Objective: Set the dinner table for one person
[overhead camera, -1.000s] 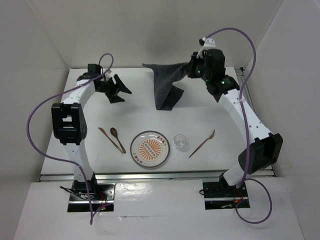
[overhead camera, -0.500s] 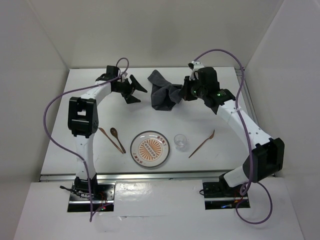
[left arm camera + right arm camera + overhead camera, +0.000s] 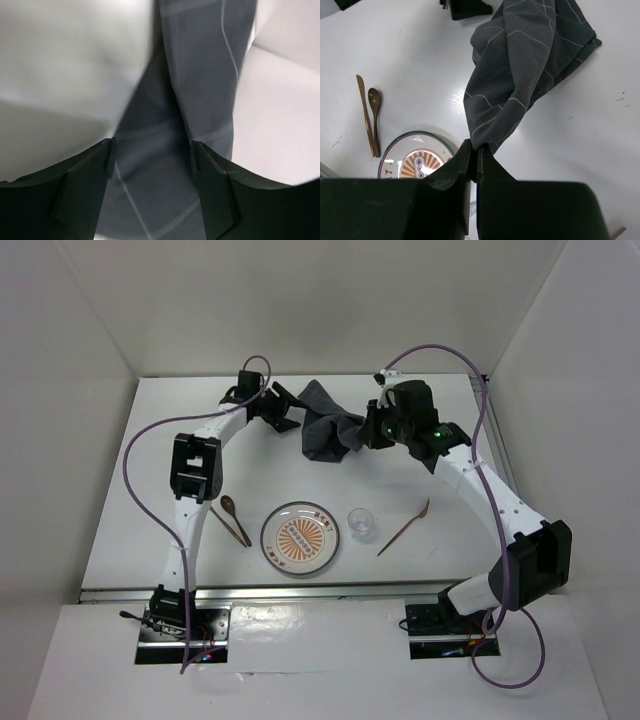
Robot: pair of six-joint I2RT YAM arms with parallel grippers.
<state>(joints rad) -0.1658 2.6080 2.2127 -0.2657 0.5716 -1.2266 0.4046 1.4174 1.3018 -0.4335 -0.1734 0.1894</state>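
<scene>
- The dinner table [image 3: 160, 440] fills the middle of the top view. It is a broad, plain white rectangle with a matte surface, far larger than anything on it, and a metal rail runs along its near edge at the bottom.
- At lower left, a wooden knife [image 3: 366, 115] and a wooden spoon [image 3: 234, 517] lie side by side. The left arm partly covers the knife in the top view.
- The left gripper [image 3: 285, 412] sits at upper centre-left, right at the cloth's left edge. In its wrist view the gripper [image 3: 152, 150] has its jaws spread, and the fabric fills the gap between them without being squeezed.
- A round plate [image 3: 300, 538] with an orange pattern lies at lower centre, just right of the spoon.
- A dark grey cloth [image 3: 325, 430] with thin pale grid lines is bunched in folds at upper centre, between the two grippers.
- A small clear glass [image 3: 361, 523] stands just right of the plate.
- The right gripper [image 3: 368, 430] is at the cloth's right side. In its wrist view the gripper [image 3: 474, 150] has its jaws pressed together, pinching a corner of the cloth [image 3: 530, 60].
- A wooden fork [image 3: 404, 527] lies slanted at lower right, beyond the glass.
</scene>
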